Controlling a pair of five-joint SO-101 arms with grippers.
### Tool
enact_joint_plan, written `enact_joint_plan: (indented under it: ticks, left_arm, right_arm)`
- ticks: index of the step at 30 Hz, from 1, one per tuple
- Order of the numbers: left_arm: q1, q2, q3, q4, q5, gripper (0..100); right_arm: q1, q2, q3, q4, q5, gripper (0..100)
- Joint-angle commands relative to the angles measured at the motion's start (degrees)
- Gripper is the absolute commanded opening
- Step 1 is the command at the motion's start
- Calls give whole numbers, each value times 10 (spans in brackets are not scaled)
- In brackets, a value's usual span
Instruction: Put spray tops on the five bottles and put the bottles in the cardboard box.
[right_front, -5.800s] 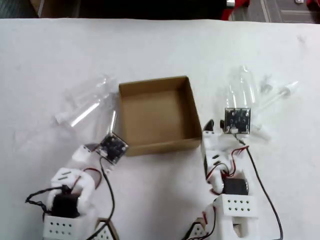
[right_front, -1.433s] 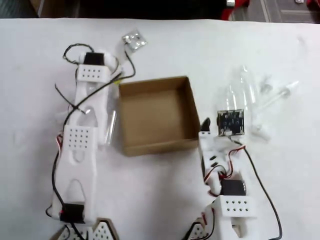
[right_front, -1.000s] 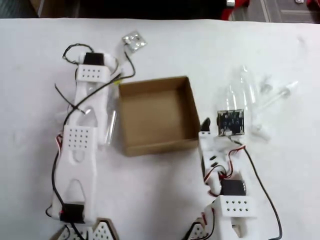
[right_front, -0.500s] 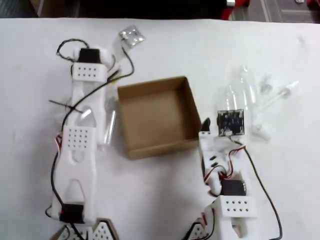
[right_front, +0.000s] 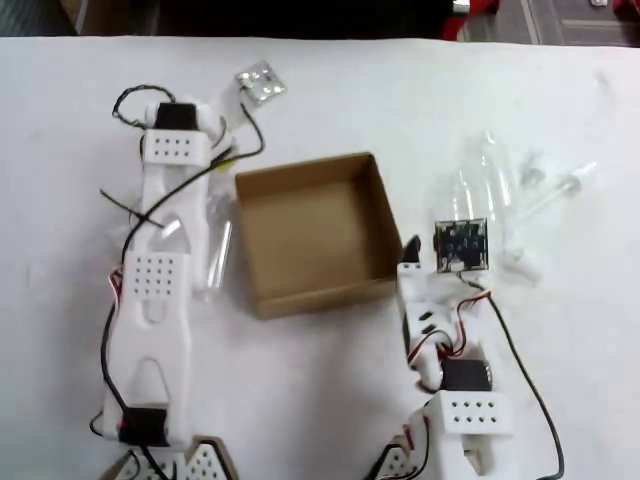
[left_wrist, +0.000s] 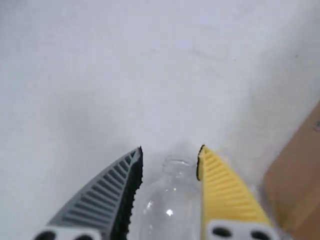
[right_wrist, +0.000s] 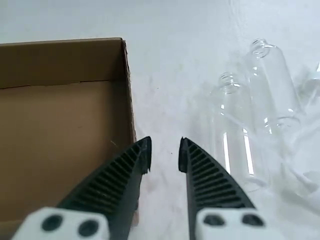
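Left claw: open around a bottle, as far as I could judge, with the bare mouth poking out between the tips. No spray top was fitted, so I judged it not ready for boxing. The box lay just beside the yellow finger. Right claw: spread slightly, empty, over bare counter. It had the box wall on one side and two loose bottles on the other, within reach of either.

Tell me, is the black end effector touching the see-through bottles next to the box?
Apart. The right wrist view shows a strip of bare white table between the right end effector and the nearest clear bottle.
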Motion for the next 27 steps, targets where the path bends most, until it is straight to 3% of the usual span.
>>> enact_joint_plan:
  ticks: [1,21,27]
  left_arm:
    - [-20,-4,-5,-10,-11,173]
    - [-1,7,-10,7,-12,168]
    - [-1,7,-10,7,-12,56]
  right_arm:
    - [-6,0,-4,-12,11,84]
    - [-4,0,-4,-12,11,84]
    - [-7,0,-4,-12,25,84]
